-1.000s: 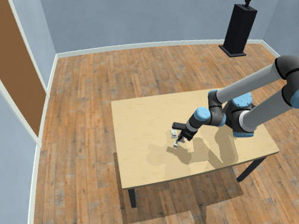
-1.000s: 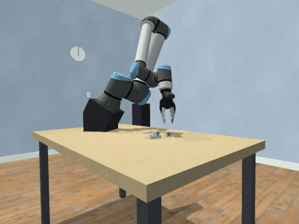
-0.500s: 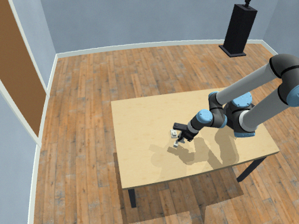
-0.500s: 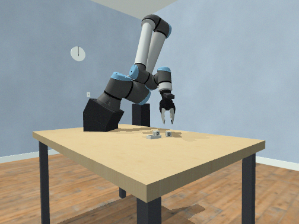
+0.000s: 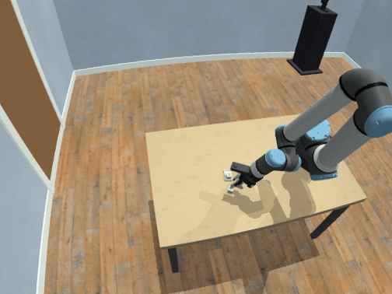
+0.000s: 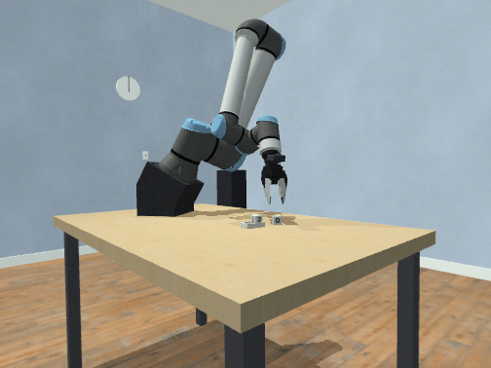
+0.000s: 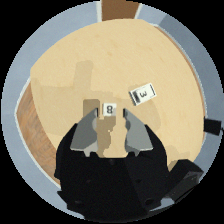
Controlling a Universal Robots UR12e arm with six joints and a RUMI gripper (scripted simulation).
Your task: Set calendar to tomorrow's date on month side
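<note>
A small white calendar tray [image 6: 246, 225] [image 7: 133, 97] [image 5: 228, 180] lies near the middle of the table [image 5: 187, 155] [image 6: 195, 253]. One cube [image 6: 258, 219] [image 7: 143, 93] sits in it, showing 2 on its side in the exterior view and 3 on top in the wrist view. A second cube [image 6: 277, 220] [image 7: 109, 109] stands on the table just beside the tray, showing 0 on its side and 8 on top. My gripper [image 6: 275, 200] [image 7: 110, 108] [image 5: 236, 183] hangs a little above this loose cube, pointing down. Its fingers stand apart with nothing between them.
The arm's dark base block [image 6: 163, 192] stands at the back of the table. A black pedestal [image 5: 313, 36] stands on the floor in the far corner. The table's edges lie well away from the tray.
</note>
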